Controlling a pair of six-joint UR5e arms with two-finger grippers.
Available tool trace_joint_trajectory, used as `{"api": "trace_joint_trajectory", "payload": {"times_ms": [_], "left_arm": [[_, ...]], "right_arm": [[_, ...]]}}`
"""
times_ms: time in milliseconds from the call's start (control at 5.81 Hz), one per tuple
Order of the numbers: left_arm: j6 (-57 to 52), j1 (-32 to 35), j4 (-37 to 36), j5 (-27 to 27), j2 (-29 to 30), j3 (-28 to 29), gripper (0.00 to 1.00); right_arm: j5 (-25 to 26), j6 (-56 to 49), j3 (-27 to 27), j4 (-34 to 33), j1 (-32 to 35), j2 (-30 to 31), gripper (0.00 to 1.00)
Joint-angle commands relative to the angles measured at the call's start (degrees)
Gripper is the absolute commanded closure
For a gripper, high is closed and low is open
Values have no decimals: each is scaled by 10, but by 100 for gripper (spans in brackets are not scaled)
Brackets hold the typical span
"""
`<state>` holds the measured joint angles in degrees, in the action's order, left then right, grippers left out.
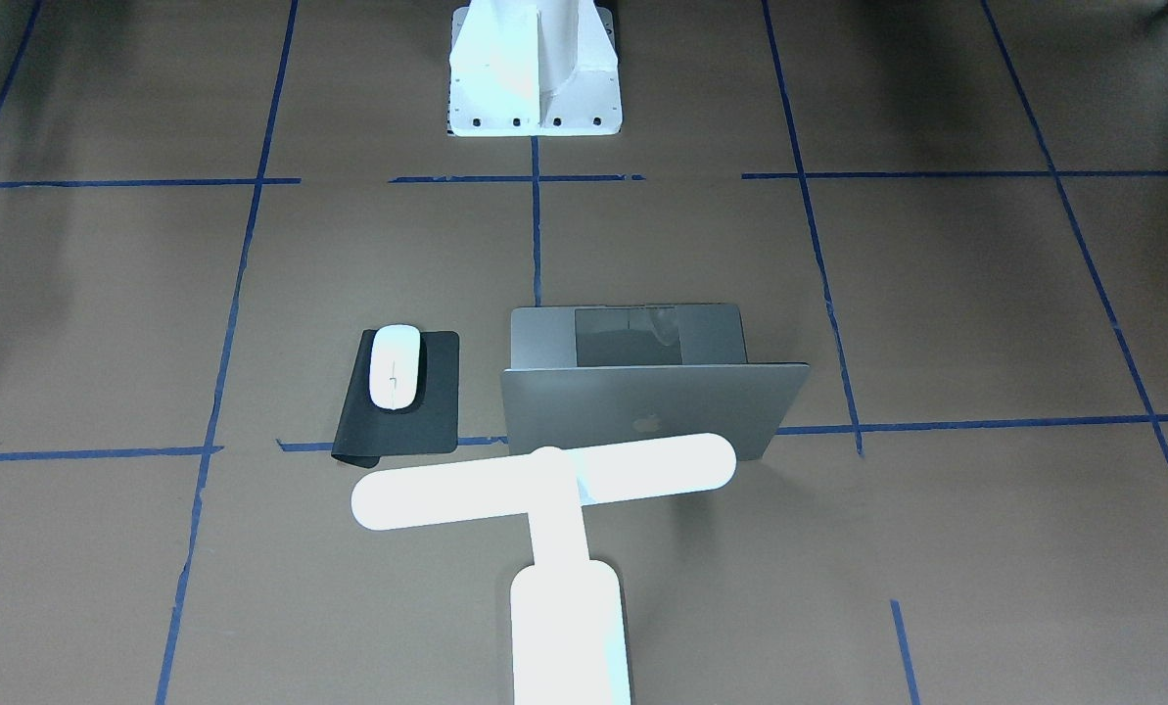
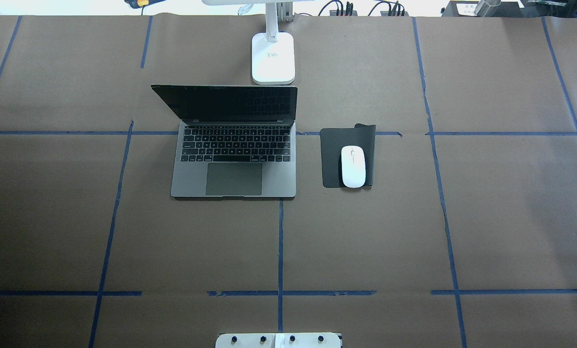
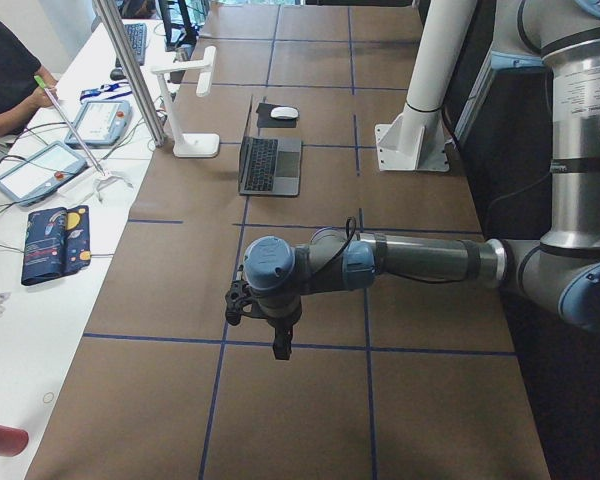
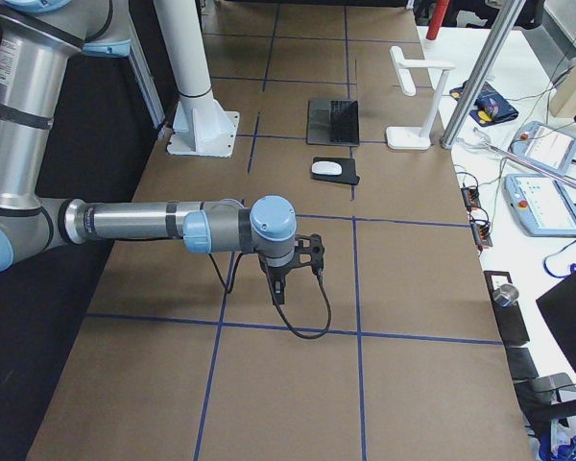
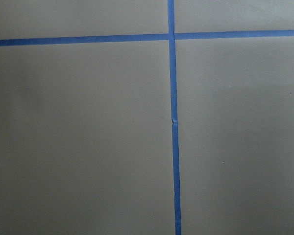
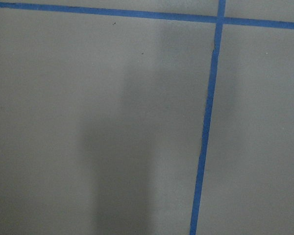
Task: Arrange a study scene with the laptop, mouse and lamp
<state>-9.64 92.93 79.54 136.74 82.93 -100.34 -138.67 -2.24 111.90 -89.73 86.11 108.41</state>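
Note:
The laptop (image 2: 234, 181) stands open mid-table with its dark screen up; its lid with the logo (image 1: 642, 401) faces the front camera. The white mouse (image 2: 353, 166) lies on a black pad (image 2: 332, 159) to the laptop's right in the overhead view. The glowing T-shaped lamp (image 1: 544, 485) stands behind the laptop, its base (image 2: 273, 58) at the far edge. My left gripper (image 3: 280, 345) hangs over bare table at the left end, far from these things. My right gripper (image 4: 278, 286) hangs over bare table at the right end. Both are open. Both wrist views show only brown paper and blue tape.
The white bolted pedestal (image 1: 535, 69) stands at the robot's side of the table. A metal post (image 3: 130, 70) rises at the far edge near the lamp. An adjoining white table holds tablets (image 3: 40, 170) and a pencil case (image 3: 55, 245); a person (image 3: 5, 75) sits there.

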Motion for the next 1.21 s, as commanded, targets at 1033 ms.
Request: {"api": "trace_joint_trajectory", "payload": {"times_ms": [1033], "left_arm": [[-4,-2,6,-29,-33,-3,0]], "right_arm": [[2,-56,-2,-28,38,3,0]]}}
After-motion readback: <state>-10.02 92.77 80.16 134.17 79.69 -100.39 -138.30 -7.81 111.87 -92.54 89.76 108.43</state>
